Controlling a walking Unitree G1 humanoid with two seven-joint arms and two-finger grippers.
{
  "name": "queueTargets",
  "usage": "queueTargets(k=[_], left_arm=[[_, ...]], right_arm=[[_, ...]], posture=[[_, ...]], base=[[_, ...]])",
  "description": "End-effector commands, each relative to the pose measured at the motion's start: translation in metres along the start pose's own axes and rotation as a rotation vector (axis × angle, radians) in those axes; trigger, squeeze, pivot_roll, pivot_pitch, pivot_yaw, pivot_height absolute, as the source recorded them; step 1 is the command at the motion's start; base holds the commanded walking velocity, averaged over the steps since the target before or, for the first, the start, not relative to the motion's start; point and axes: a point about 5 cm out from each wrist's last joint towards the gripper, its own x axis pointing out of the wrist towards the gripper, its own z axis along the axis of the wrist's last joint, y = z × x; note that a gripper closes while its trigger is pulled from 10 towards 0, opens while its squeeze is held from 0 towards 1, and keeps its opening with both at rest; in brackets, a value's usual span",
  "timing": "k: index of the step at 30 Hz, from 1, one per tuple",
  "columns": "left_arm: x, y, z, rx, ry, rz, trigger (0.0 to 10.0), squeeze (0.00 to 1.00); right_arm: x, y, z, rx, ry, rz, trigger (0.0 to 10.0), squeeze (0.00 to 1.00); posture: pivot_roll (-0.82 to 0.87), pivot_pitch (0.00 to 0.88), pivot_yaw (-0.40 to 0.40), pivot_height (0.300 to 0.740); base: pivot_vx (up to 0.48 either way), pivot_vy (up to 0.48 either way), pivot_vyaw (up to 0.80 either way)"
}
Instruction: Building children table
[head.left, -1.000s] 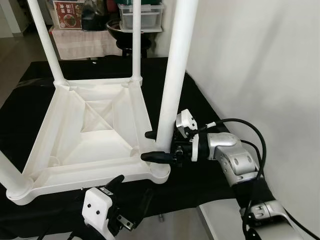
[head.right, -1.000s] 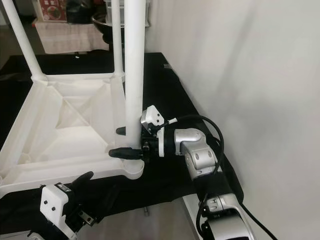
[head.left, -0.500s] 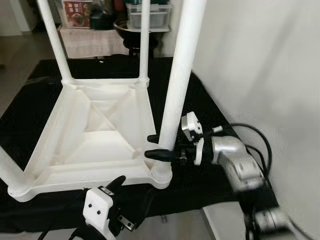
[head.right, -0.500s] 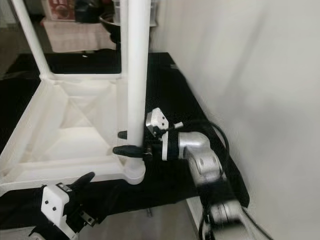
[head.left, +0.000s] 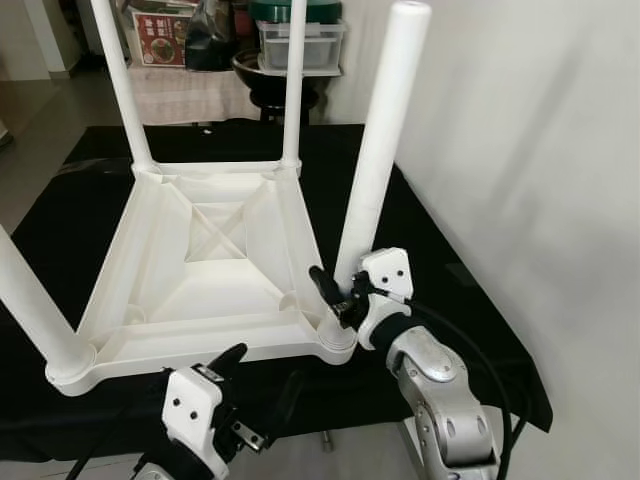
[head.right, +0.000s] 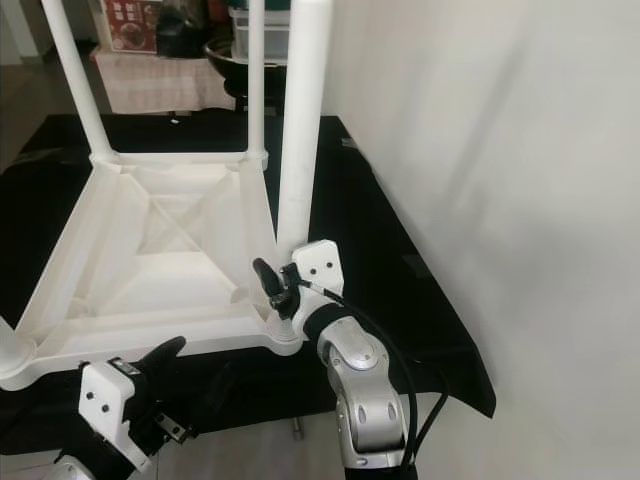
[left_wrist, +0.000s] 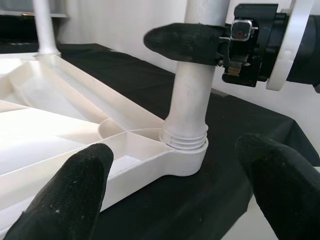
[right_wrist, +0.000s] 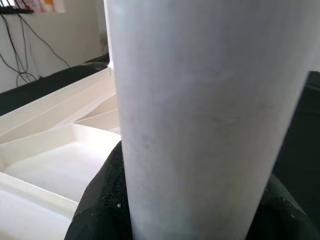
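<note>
A white plastic children's table (head.left: 210, 290) lies upside down on a black cloth. Its near-right leg (head.left: 385, 150) stands in the corner socket (left_wrist: 185, 145). My right gripper (head.left: 340, 290) is shut on that leg just above the socket; one black finger (left_wrist: 185, 42) crosses its front. In the right wrist view the leg (right_wrist: 200, 115) sits between the black pads (right_wrist: 100, 210). Below the table's front edge my left gripper (left_wrist: 175, 200) is open, its fingers (left_wrist: 75, 195) spread either side of the corner and touching nothing.
Three other legs stand up: far left (head.left: 125, 90), far right (head.left: 293, 90), near left (head.left: 35, 310). A white wall (head.left: 540, 180) closes the right side. The black cloth (head.left: 450, 290) ends near my body. Boxes and a dark bowl (head.left: 270, 70) sit at the back.
The camera has shifted, so the whole picture moved. My right wrist has turned on the leg: its fingers pointed level to the left and now point toward the back left. The right arm swung toward the front.
</note>
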Motion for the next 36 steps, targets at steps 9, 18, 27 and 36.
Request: queueTargets(k=[9,18,27,36], left_arm=[[0.000,-0.001,-0.003,-0.020,0.010,0.004,10.0,0.00],[-0.004,-0.005,-0.001,-0.018,0.012,0.008,10.0,0.00],[-0.008,-0.008,-0.001,-0.022,0.022,0.005,10.0,0.00],[-0.008,-0.008,-0.001,-0.025,0.023,0.004,10.0,0.00]], right_arm=[[0.010,0.004,0.020,-0.038,-0.009,0.636,10.0,1.00],[0.013,-0.007,0.021,-0.131,0.058,1.008,10.0,0.00],[0.021,-0.019,0.026,-0.061,0.073,1.129,0.0,0.00],[0.018,-0.027,0.019,-0.050,0.075,1.077,0.0,0.00]], posture=[[0.02,0.116,-0.089,0.740],[0.06,0.139,-0.092,0.740],[0.07,0.148,-0.090,0.740],[0.06,0.141,-0.089,0.740]], base=[[0.000,0.000,0.00],[0.000,0.000,0.00],[0.000,0.000,0.00],[0.000,0.000,0.00]])
